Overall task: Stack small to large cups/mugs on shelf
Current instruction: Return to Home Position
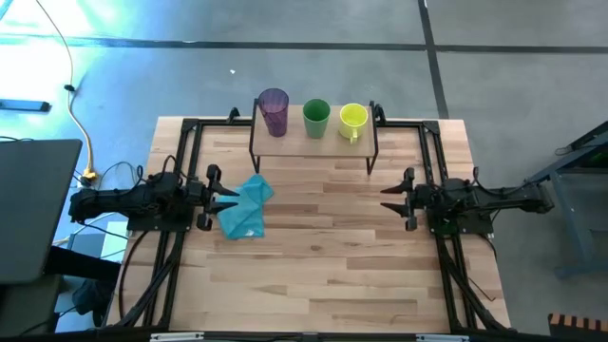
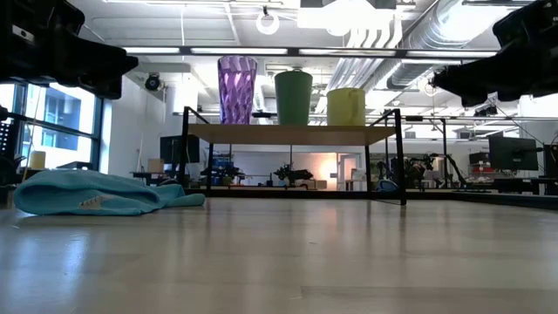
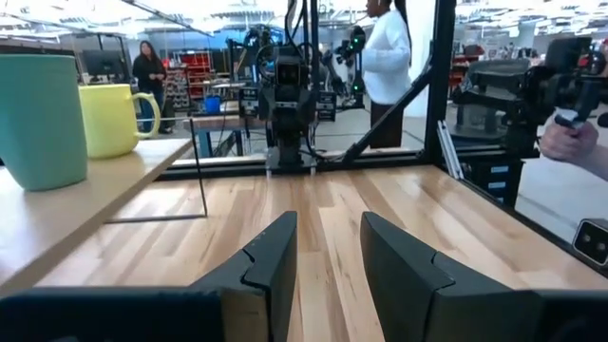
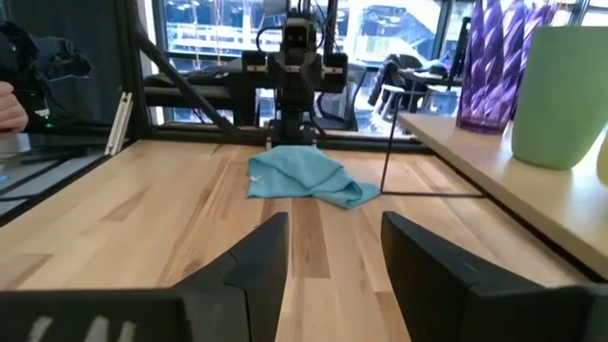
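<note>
Three cups stand upright in a row on the shelf (image 1: pixel 313 144) at the table's far edge: a purple tumbler (image 1: pixel 274 112) on the left, a green cup (image 1: pixel 316 119) in the middle, a yellow-green mug (image 1: pixel 353 121) with a handle on the right. The shelf stands on thin black legs. My left gripper (image 1: pixel 231 195) hovers open at the table's left side, pointing level toward the right. My right gripper (image 1: pixel 388 198) hovers open at the right side, pointing level toward the left. Both are well short of the shelf and hold nothing.
A light blue cloth (image 1: pixel 246 209) lies crumpled on the table just in front of my left gripper. Black frame rails (image 1: pixel 185 152) run along the table's left, right and far sides. People (image 3: pixel 388 57) stand in the room beyond the table.
</note>
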